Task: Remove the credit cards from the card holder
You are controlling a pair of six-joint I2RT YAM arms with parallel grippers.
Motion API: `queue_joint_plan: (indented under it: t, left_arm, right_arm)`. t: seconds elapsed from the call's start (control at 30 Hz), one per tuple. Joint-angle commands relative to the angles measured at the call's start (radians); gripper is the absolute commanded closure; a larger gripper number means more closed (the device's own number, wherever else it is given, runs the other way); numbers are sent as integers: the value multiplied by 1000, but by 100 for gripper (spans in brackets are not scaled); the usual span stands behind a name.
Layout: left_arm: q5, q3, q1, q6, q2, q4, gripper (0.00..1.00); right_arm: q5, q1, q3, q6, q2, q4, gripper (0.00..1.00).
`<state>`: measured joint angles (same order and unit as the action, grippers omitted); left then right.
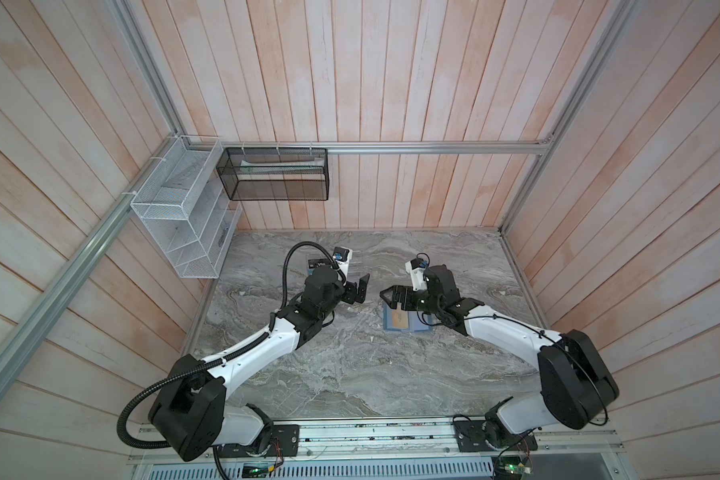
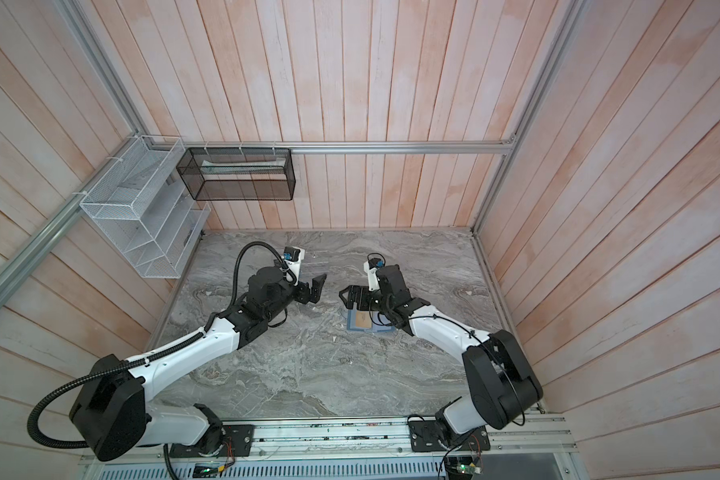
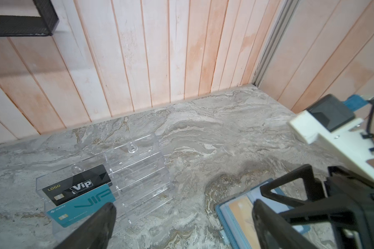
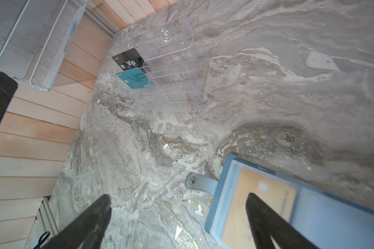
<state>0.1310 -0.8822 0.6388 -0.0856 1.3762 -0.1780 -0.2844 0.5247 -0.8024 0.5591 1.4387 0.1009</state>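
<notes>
Two grippers: left gripper [image 1: 359, 290] and right gripper [image 1: 390, 296] hung above the marble tabletop [image 1: 350, 365], tips facing each other, apart.
State, left gripper: jaws stood wide apart [image 3: 181, 232] with nothing between them.
State, right gripper: jaws stood wide apart [image 4: 177, 224] with nothing gripped.
Item, card holder [image 1: 408, 326]: slate-blue folding wallet, lay opened flat directly beneath the right gripper in both top views [image 2: 371, 326], and across the gap from the left gripper.
Item, gold-yellow card [image 4: 268, 194]: sat in the holder's clear pocket, under one finger of the right gripper in the right wrist view. Whether the finger touched it could not be told.
Item, snap tab [image 4: 199, 182]: projected from the holder's edge, ahead of the gap between the right gripper's fingers.
Item, clear acrylic rack [image 3: 138, 172]: stood on the marble beyond the left gripper, well apart from the right gripper.
Item, teal card [image 3: 84, 207]: lettered "VIP", stood in a front slot of the rack, just past one left finger in the left wrist view.
Item, black card [image 3: 73, 187]: lettered "Vip", stood in the slot behind the teal card, partly covered by it.
</notes>
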Motion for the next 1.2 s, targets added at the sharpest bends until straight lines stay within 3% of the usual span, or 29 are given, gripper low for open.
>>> queue_joint_plan:
  t: [0.0, 0.13, 0.3, 0.47, 0.63, 0.87, 1.03, 1.17]
  left_arm:
    - [29, 0, 1, 32, 20, -5, 0]
    - [-77, -10, 1, -34, 48, -41, 0]
    - [-142, -91, 12, -54, 132, -2, 0]
    - [-233, -178, 18, -99, 213, 107, 0]
    - [-480, -149, 18, -385, 229, 46, 0]
    - [-658, -123, 17, -806, 360, -144, 0]
    - [-747, -129, 18, -996, 468, -284, 0]
    - [-759, -140, 18, -1042, 515, -305, 0]
  right_arm:
    - [44, -37, 80, 40, -68, -11, 2]
    - [25, -83, 163, 50, -110, 19, 2]
    - [-96, -170, 221, 54, -101, 93, 2]
    - [-149, -201, 221, 21, -56, 115, 2]
    - [-202, -220, 236, 33, -40, 165, 2]
    - [-258, -247, 270, 56, -10, 242, 2]
    - [-265, -249, 312, 67, 6, 277, 2]
    - [-263, -254, 334, 67, 14, 294, 2]
